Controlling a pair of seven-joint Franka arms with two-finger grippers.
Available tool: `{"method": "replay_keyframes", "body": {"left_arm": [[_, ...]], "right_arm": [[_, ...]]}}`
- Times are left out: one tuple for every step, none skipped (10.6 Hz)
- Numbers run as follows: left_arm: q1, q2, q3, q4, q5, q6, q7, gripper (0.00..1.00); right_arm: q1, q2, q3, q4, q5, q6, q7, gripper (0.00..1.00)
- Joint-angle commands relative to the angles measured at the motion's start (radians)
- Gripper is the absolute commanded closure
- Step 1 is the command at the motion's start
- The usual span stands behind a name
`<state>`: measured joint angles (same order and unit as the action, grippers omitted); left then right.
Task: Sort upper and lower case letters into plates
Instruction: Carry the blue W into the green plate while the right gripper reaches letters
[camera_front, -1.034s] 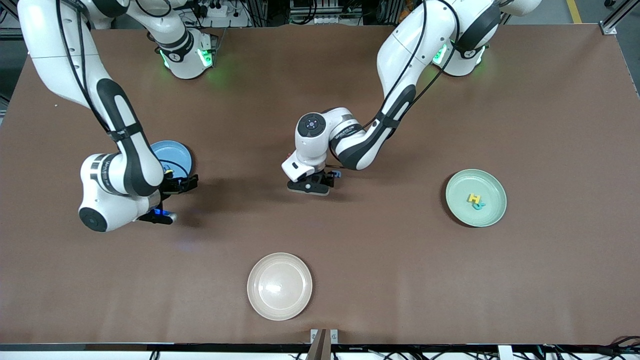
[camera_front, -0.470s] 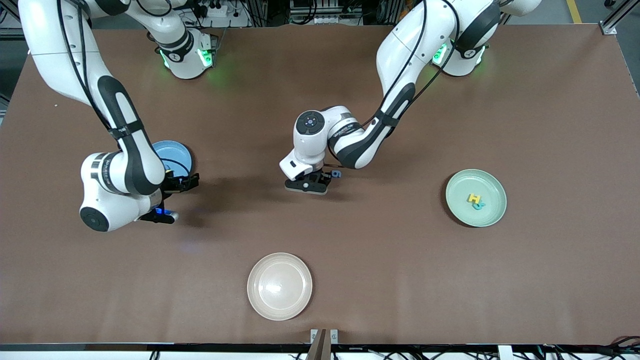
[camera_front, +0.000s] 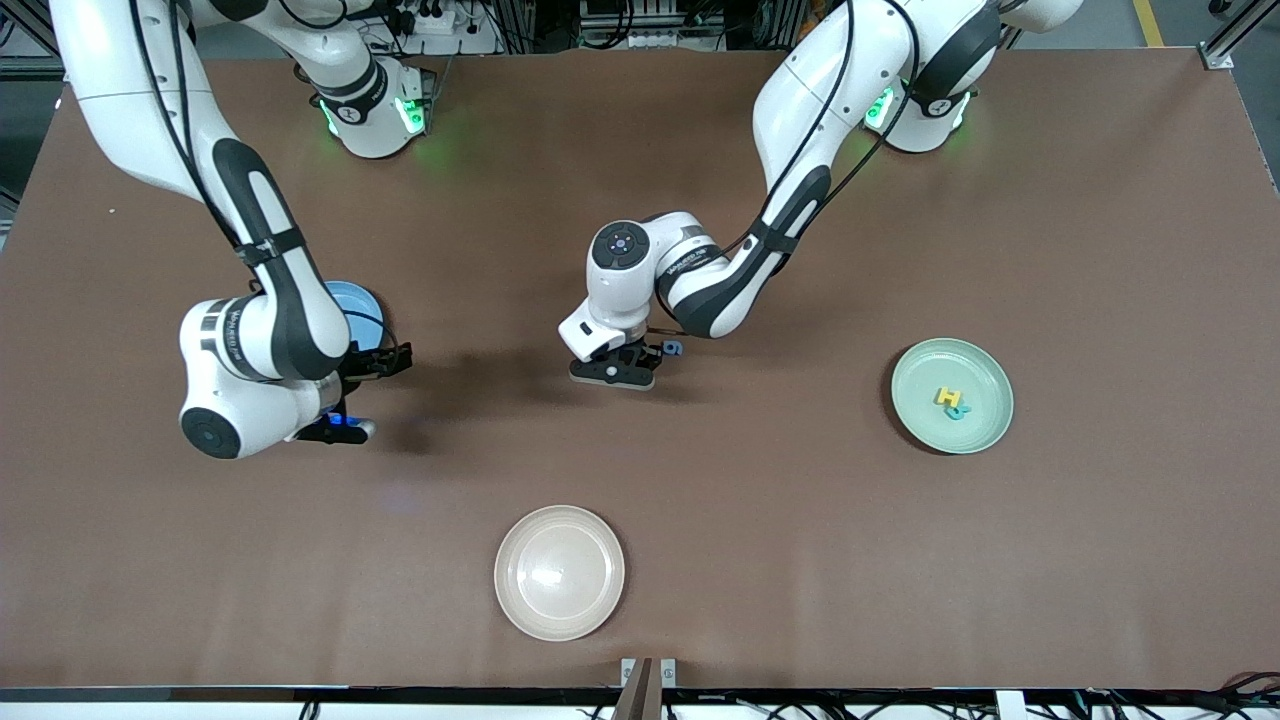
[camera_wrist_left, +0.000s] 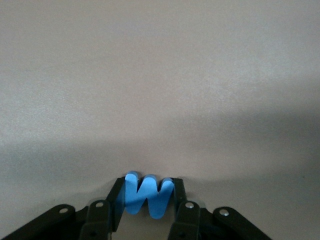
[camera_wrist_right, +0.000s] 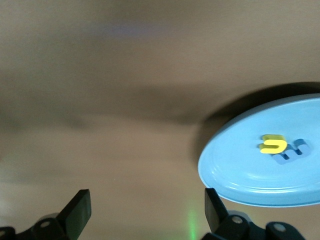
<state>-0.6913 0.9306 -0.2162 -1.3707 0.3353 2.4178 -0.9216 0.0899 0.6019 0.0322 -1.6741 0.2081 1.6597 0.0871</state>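
**Blue letter clamped in left claw at mid-worktop; right claw wide and empty beside blue plate**

The brown worktop is seen carrying three plates and the loose letters. The cream plate is placed nearest the front camera and nothing is seen in it. The mint green plate is set toward the left arm's end of the worktop, and the blue plate toward the right arm's end, partly covered in the front view by the right arm.

The left claw is held low at the middle of the worktop, well apart from all three plates. In the left wrist view its fingers are seen drawn narrow on a blue W-shaped letter, which is gripped from both sides; whether the letter rests on the worktop cannot be told. A small blue letter is noted on the worktop just beside this claw.

The right claw is held over the worktop just beside the blue plate, with its fingers spread wide and nothing between them.

In the blue plate, a yellow letter and a dark blue letter are seen touching. In the mint green plate, a yellow H and a teal letter are recorded side by side
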Motion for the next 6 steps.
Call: {"method": "replay_keyframes", "body": {"left_arm": [[0.056, -0.041, -0.012, -0.007, -0.027, -0.017, 0.006, 1.00], [0.081, -0.047, -0.035, -0.005, -0.029, -0.058, 0.020, 1.00], [0.107, -0.071, -0.049, -0.005, -0.030, -0.106, 0.035, 1.00], [0.149, -0.094, -0.080, -0.007, -0.032, -0.162, 0.046, 1.00], [0.221, -0.119, -0.133, -0.007, -0.032, -0.227, 0.055, 1.00], [0.328, -0.137, -0.219, -0.007, -0.032, -0.293, 0.070, 1.00]], "right_arm": [[0.022, -0.021, -0.003, -0.013, 0.042, 0.008, 0.005, 0.00], [0.019, -0.021, -0.003, -0.013, 0.044, 0.006, 0.005, 0.00], [0.019, -0.019, -0.003, -0.012, 0.044, 0.008, 0.005, 0.00], [0.022, -0.019, -0.003, -0.012, 0.044, 0.008, 0.005, 0.00], [0.028, -0.017, -0.003, -0.010, 0.044, 0.011, 0.006, 0.00], [0.028, -0.017, -0.002, -0.010, 0.045, 0.011, 0.009, 0.00]]}}
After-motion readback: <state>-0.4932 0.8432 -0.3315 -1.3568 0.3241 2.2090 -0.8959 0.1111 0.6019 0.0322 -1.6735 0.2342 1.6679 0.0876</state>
